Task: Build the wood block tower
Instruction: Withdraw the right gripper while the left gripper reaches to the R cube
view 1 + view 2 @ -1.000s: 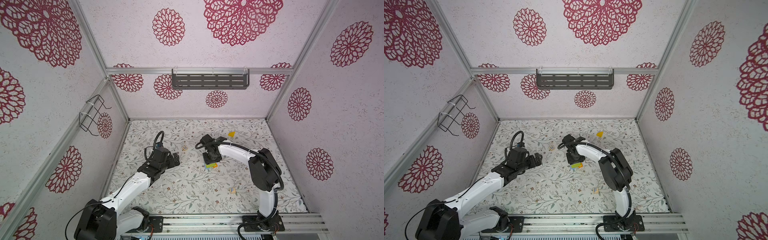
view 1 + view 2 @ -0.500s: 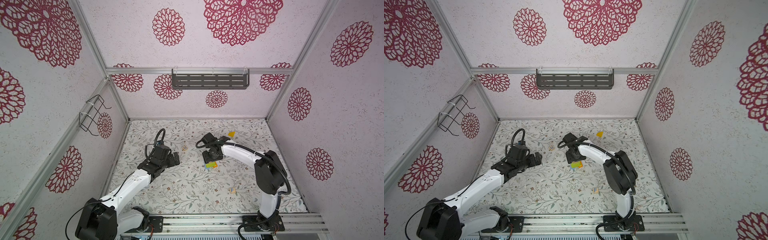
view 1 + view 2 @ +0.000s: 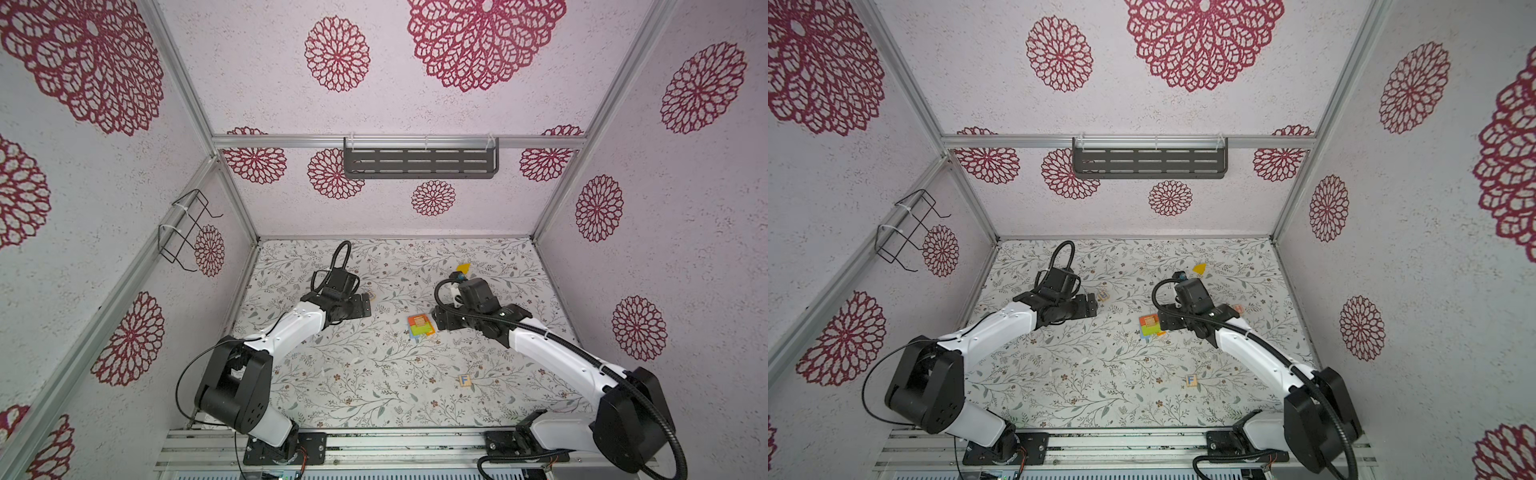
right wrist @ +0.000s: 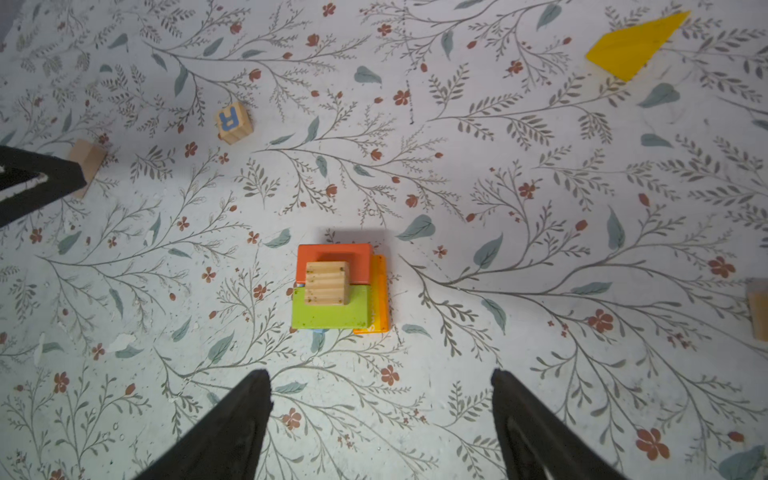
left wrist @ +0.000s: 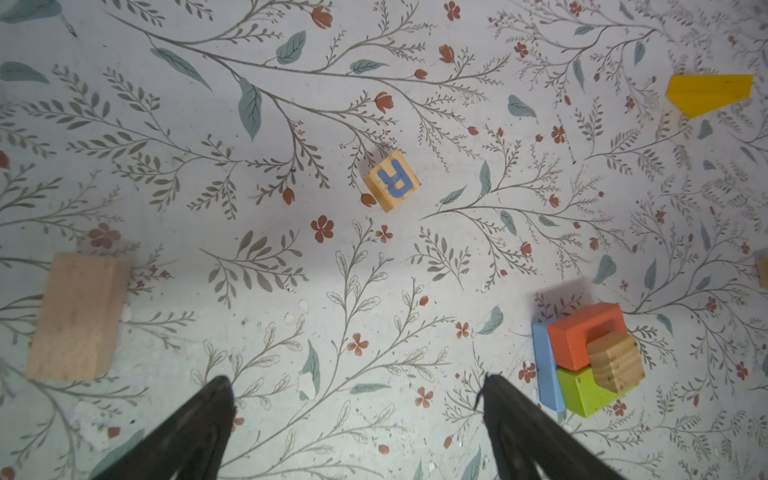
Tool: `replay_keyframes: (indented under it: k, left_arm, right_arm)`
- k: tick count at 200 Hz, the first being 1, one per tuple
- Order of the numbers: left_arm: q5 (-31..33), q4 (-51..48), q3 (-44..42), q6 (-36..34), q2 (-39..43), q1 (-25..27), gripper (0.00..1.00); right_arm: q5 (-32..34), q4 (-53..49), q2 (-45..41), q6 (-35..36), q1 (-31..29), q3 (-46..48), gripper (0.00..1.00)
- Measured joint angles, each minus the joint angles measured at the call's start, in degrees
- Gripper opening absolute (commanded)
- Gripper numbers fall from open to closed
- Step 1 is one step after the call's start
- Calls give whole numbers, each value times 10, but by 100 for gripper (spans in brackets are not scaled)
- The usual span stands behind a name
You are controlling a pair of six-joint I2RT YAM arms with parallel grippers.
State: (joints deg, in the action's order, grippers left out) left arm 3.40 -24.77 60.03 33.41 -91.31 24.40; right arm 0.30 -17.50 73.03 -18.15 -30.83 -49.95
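Note:
The wood block tower (image 4: 336, 291) stands mid-mat: blue and orange flat pieces, red and lime-green blocks, and a tan wood block (image 4: 326, 283) on top. Both top views show the tower (image 3: 420, 326) (image 3: 1151, 326), and the left wrist view shows the tower (image 5: 590, 357) too. My right gripper (image 4: 380, 374) is open and empty, just right of the tower and apart from it; a top view shows the right gripper (image 3: 441, 321). My left gripper (image 5: 355, 380) is open and empty over bare mat, left of the tower, also seen as the left gripper (image 3: 362, 306) from above. A yellow block (image 4: 636, 45) lies at the back.
A lettered R cube (image 5: 392, 179) lies near the left gripper, and a plain tan block (image 5: 77, 316) lies beside it. An F cube (image 3: 464, 379) sits toward the front. Another tan block (image 4: 758, 309) lies right of the tower. Walls enclose the mat.
My right gripper has opened, letting go of the tan block on top of the tower, and has drawn back to the right. The left arm has shifted toward the back right.

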Motion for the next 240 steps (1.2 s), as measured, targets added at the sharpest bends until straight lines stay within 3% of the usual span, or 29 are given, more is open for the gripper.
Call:
replay_keyframes:
  k: [66,95,240]
  left_arm:
    - [47,-57,120,40,-141,0,97]
    - [68,-78,159,69,-177,2,90]
    - [96,-159,353,141,-333,26,83]
  right_arm:
    - [-3,141,-73,-40,34,120,91]
    - [5,190,-73,-57,35,158,91]
    - [26,278,-183,-96,37,254,88]
